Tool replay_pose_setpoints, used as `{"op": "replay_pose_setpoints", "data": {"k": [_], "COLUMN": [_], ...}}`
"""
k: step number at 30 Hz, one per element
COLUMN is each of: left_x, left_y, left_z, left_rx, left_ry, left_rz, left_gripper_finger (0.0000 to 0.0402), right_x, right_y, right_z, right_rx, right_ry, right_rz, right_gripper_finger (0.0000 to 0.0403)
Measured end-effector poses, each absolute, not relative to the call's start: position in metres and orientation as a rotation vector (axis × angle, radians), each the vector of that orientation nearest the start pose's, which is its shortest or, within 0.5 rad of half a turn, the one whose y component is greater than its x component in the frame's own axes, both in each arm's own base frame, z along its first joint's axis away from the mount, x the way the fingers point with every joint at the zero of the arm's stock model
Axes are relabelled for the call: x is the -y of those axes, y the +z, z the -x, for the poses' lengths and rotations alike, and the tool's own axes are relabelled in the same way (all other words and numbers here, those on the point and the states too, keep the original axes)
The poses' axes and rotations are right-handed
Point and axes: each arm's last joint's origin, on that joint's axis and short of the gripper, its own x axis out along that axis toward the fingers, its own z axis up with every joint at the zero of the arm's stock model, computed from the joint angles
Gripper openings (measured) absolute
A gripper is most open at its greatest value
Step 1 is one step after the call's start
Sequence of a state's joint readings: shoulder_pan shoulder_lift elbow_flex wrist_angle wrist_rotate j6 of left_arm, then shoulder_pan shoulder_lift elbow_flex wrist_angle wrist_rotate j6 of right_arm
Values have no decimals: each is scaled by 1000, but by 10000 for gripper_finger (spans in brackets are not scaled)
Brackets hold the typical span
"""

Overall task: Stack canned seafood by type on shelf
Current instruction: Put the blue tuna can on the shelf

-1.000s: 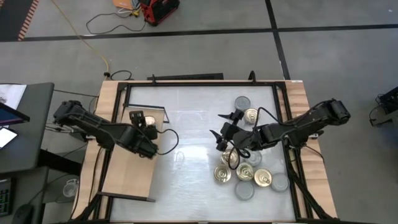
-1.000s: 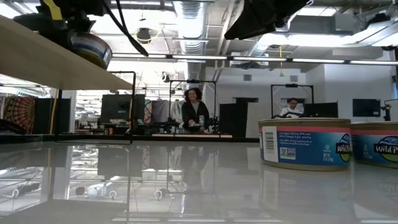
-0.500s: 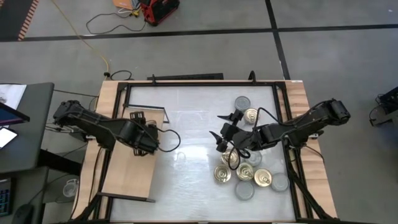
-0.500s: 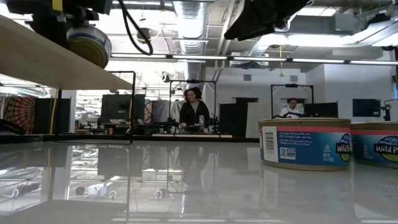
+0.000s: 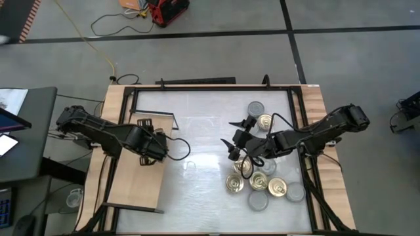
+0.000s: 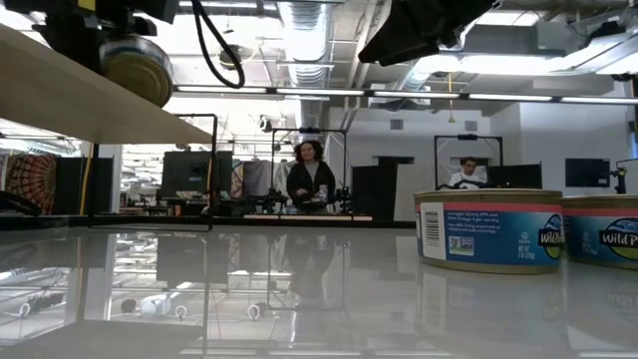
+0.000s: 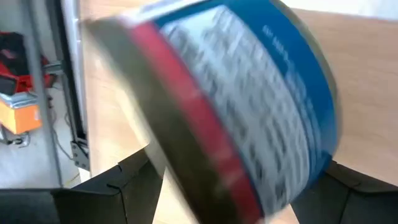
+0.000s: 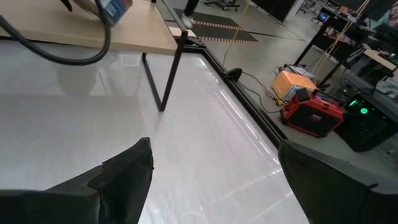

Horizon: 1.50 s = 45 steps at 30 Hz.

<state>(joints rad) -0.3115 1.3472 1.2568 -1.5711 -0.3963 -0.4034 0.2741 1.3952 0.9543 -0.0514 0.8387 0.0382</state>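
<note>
My left gripper (image 5: 152,141) hovers over the far part of the shelf (image 5: 134,187), a light wooden board in a black frame at the table's left. It is shut on a tin (image 7: 249,106) with a blue label and a red band. The low view shows this tin (image 6: 133,65) tilted above the shelf board (image 6: 60,85). My right gripper (image 5: 233,139) stands open above mid-table, with nothing between its fingers (image 8: 124,177). Several canned seafood tins (image 5: 258,180) with gold and silver-grey tops stand on the white table at the right, under and beside the right arm. My left gripper pinches the tin between its two fingers (image 7: 127,183). The tin's side wall (image 7: 267,124) faces the wrist camera and its two flat ends face the fingers. The fingers come steeply from above. The tin sits tilted over the shelf board; whether it touches the board I cannot tell.
Two tins (image 6: 488,229) stand close to the low camera at the right. A black cable (image 5: 178,147) loops off the left arm over the table. A black frame (image 5: 197,88) edges the table. People (image 6: 311,175) sit in the room behind.
My left gripper has turned at the wrist above the shelf without shifting place. The tin has tipped with it: its gold top, seen from above a second ago, is now hidden under the gripper. The right arm has kept still.
</note>
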Motion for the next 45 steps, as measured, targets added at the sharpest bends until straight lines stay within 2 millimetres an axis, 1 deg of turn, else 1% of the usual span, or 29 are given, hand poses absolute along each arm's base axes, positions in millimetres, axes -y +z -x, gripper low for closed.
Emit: {"op": "replay_pose_setpoints", "data": {"k": [3, 8, 13, 17, 20, 24, 27, 32, 39, 42, 45], "left_x": [51, 48, 46, 45, 44, 43, 43, 41, 39, 39, 37], "left_y": [305, 313, 321, 323, 323, 322, 322, 330, 352, 355, 353], "left_z": [-196, -191, -183, -181, -182, -182, -182, -176, -174, -175, -178], "left_rx": [-1496, -1427, -1395, -1390, -1387, -1405, -1417, -1384, -1287, -1271, -1244], "left_ry": [348, 394, 380, 378, 397, 378, 345, 322, 324, 332, 370], "left_rz": [-283, -313, -283, -266, -247, -226, -233, -236, -266, -279, -303], "left_gripper_finger": [284, 284, 284, 284, 284, 284, 284, 284, 283, 283, 283], "right_x": [-60, -60, -60, -59, -55, -46, -41, -35, -31, -29, -25], "right_y": [272, 272, 274, 278, 279, 271, 260, 250, 257, 257, 257], "right_z": [-293, -293, -294, -296, -299, -312, -321, -326, -325, -326, -326], "right_rx": [-409, -406, -398, -363, -344, -340, -356, -394, -370, -366, -367], "right_ry": [-561, -560, -555, -551, -504, -419, -420, -437, -445, -450, -460], "right_rz": [215, 217, 234, 229, 191, 130, 142, 157, 174, 175, 173], "right_gripper_finger": [376, 376, 376, 376, 376, 376, 376, 376, 376, 376, 376]}}
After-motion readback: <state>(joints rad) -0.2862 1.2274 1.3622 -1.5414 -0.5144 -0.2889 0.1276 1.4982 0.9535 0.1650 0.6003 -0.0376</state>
